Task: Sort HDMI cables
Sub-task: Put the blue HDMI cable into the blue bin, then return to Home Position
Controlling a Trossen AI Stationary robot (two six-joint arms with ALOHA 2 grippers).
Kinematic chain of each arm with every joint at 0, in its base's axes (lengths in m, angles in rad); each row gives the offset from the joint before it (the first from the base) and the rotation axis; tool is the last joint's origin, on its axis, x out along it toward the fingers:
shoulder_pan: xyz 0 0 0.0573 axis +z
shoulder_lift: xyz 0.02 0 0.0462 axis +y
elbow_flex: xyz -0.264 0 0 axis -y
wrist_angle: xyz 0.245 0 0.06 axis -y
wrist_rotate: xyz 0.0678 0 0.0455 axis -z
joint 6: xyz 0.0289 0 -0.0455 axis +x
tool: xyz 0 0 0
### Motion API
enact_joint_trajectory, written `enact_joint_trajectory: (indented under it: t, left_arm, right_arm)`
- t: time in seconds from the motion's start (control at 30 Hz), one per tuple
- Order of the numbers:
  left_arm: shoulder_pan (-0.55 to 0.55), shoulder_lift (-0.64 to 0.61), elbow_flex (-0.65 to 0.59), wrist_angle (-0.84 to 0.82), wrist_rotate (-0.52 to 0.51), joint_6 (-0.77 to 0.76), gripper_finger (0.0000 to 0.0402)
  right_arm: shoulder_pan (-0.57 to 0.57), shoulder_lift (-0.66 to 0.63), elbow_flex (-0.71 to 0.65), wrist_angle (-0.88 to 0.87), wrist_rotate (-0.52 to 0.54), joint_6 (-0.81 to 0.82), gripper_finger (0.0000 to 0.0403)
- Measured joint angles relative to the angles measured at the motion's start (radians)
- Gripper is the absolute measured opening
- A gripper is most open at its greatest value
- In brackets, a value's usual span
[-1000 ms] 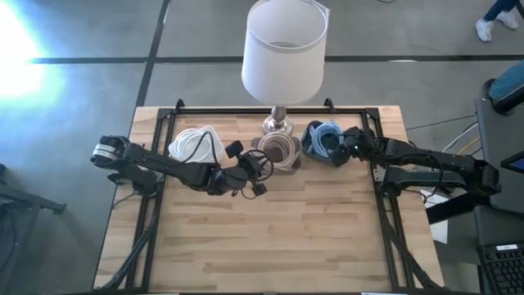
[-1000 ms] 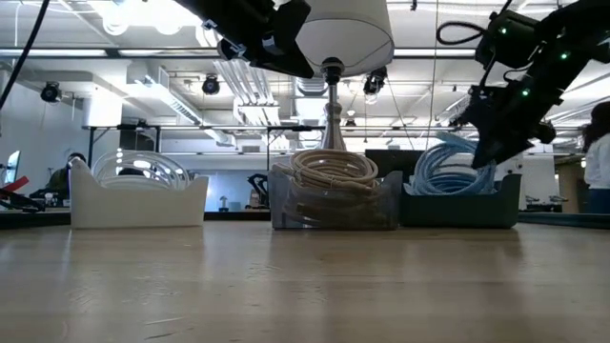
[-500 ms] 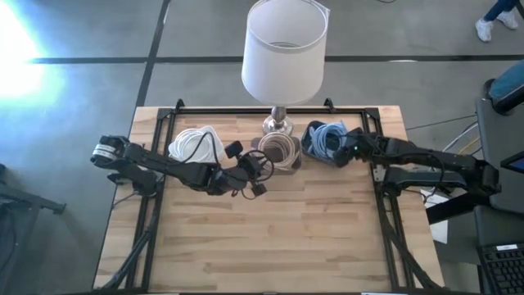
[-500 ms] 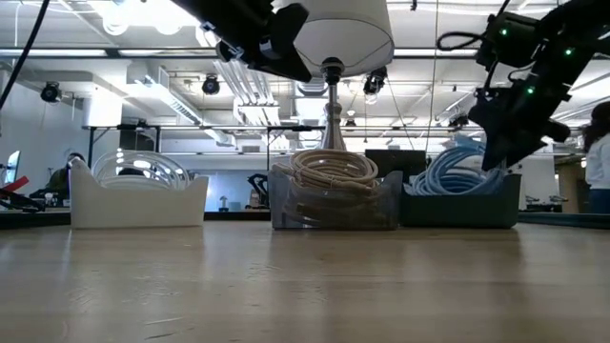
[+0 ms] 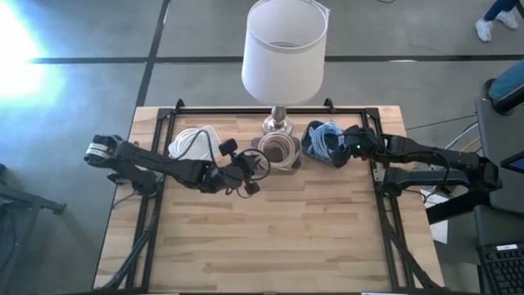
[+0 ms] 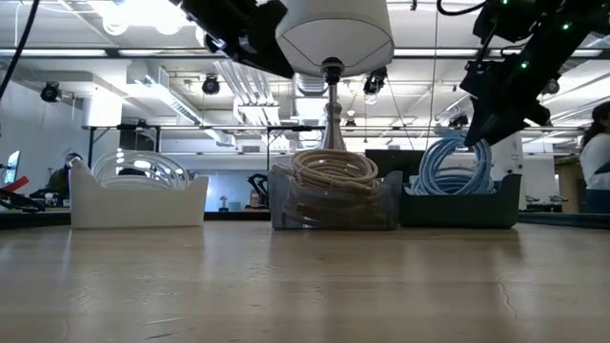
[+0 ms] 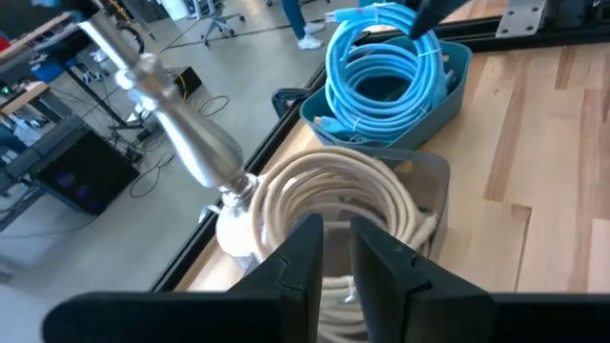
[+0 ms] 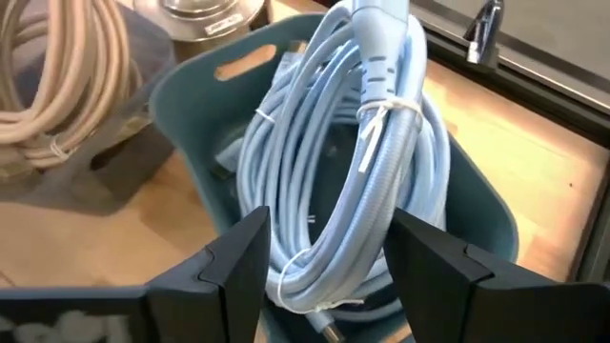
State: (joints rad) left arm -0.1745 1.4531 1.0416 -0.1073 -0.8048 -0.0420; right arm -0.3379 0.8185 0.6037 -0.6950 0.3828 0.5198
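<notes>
Light blue HDMI cables (image 8: 334, 171) stand on edge in the blue bin (image 8: 477, 214), leaning against its wall. My right gripper (image 8: 329, 227) is open just above them, a finger on either side of the front coil's lower part, touching nothing that I can see; in the low view it hangs over the coil's top (image 6: 467, 143). Beige coils (image 7: 334, 205) lie in the clear bin (image 5: 278, 152). My left gripper (image 7: 335, 229) hovers over them, a narrow gap between its fingers, holding nothing. White coils (image 5: 192, 143) fill the white bin (image 6: 138, 202).
A lamp with a white shade (image 5: 284, 49) stands on a metal base (image 5: 278, 124) right behind the clear bin, its stem (image 7: 186, 133) close to my left gripper. A black frame (image 5: 377, 123) borders the table. The near wooden tabletop (image 5: 270, 238) holds no objects.
My right gripper has risen from the blue bin. The light blue coil, which was tilted and low under the fingers, now stands taller on edge in the bin.
</notes>
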Motion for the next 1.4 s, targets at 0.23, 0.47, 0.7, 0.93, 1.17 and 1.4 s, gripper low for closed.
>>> enact_joint_trajectory:
  t: [0.23,0.47,0.7,0.93,1.17,1.4]
  left_arm:
    - [0.000,-0.114,0.000,-0.180,-0.001,-0.063,0.0060]
    - [0.000,-0.203,0.000,-0.389,-0.001,-0.164,0.0060]
    - [0.000,-0.260,0.000,-0.568,-0.001,-0.260,0.0060]
    - [0.000,-0.312,-0.018,-0.649,-0.040,-0.300,0.0060]
    - [-0.008,-0.431,-0.055,-0.656,-0.042,-0.304,0.0060]
    - [-0.013,-0.618,-0.175,-0.652,-0.042,-0.303,0.0060]
  right_arm:
    - [0.008,0.001,-0.019,-0.109,0.051,0.016,0.0196]
    - [0.009,0.001,-0.032,-0.216,0.029,0.108,0.0196]
    - [0.014,0.001,-0.024,-0.217,0.026,0.132,0.0196]
    - [0.095,0.000,-0.012,-0.217,-0.035,0.200,0.0196]
    - [0.171,0.000,0.030,-0.352,0.002,0.346,0.0196]
    - [0.272,0.001,0.117,-0.281,0.002,0.318,0.0196]
